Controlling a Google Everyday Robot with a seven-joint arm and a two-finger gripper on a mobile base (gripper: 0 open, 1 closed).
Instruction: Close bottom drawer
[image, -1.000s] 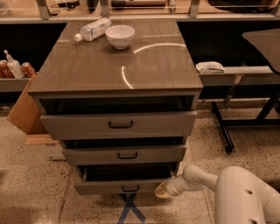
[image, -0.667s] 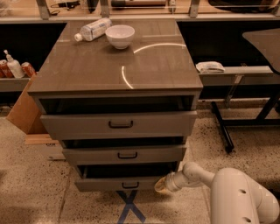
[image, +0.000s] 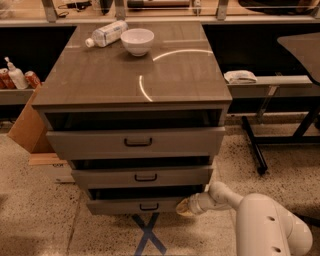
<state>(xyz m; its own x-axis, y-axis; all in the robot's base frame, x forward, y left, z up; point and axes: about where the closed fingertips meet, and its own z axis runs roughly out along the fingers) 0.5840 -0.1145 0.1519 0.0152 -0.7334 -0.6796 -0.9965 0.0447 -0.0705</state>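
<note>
Gripper (image: 186, 206) is sitting low, near the floor, with its tip on or just beside the right end of the bottom drawer (image: 132, 205) front. I can't confirm contact. I also can't tell how wide the gripper is standing, since the tip is reading as one tan blob.

The bottom drawer is hanging below the near edge of the surface (image: 190, 92), under the middle drawer (image: 115, 177) and the top drawer (image: 90, 142). A dark gap is showing above its front, so I'm judging it as not fully in.

Key relation: the drawer front is lying to the left of the gripper. Its long axis is running left-right, parallel to the near edge of the surface. Closing travel is going toward the far edge, square to that axis.

The gripper is sitting off-centre, well right of the black handle (image: 149, 206). My read is that pushing out there is risking the box racking on its slides, and that shifting toward the handle would be giving a straighter push.

The single arm (image: 270, 225) is coming in from below the near-right corner, angling up and left.

The bowl (image: 137, 41) and the bottle (image: 107, 33) are sitting toward the far-left corner of the surface, well apart from all this.
</note>
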